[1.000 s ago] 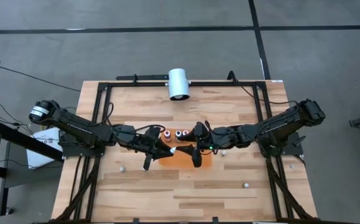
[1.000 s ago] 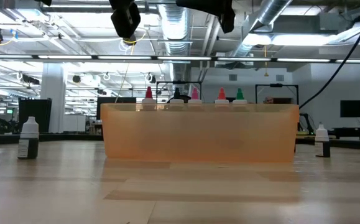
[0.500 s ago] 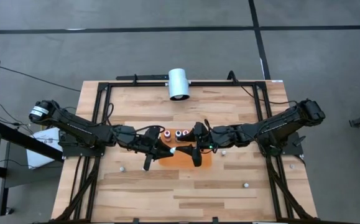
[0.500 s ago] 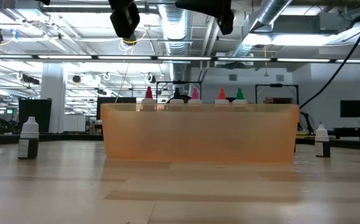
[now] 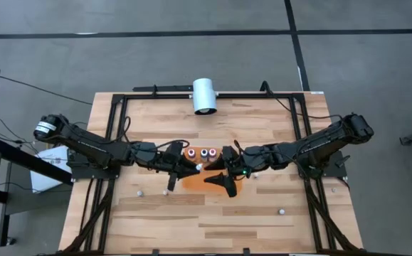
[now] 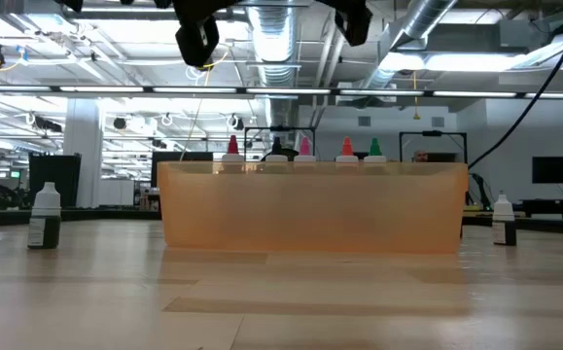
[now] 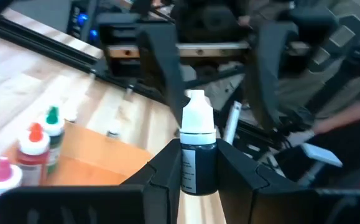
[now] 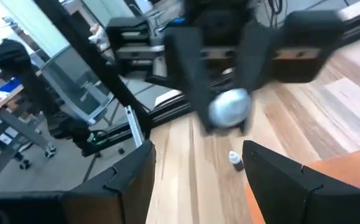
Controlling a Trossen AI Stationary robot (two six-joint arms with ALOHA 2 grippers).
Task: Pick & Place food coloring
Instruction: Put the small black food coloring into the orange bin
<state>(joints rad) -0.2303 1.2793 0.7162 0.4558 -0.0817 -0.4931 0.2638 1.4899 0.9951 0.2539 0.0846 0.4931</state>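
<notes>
We see the box-like holder at the middle of the counter (image 5: pixel 191 220). A row of bottles (image 5: pixel 204 153) stands along its far edge. The cylinder (image 5: pixel 204 96) lies at the counter's far edge. Single bottles (image 6: pixel 45 216) stand left and right of the holder, apart.

Surface (image 5: pixel 213 213) pale wood planks w/ slight sheen, holder (image 6: pixel 310 209) translucent orange plastic, bottle (image 7: pixel 198 152) glossy plastic w/ white cap, left gripper (image 7: pixel 198 180) matt black plastic.
</notes>
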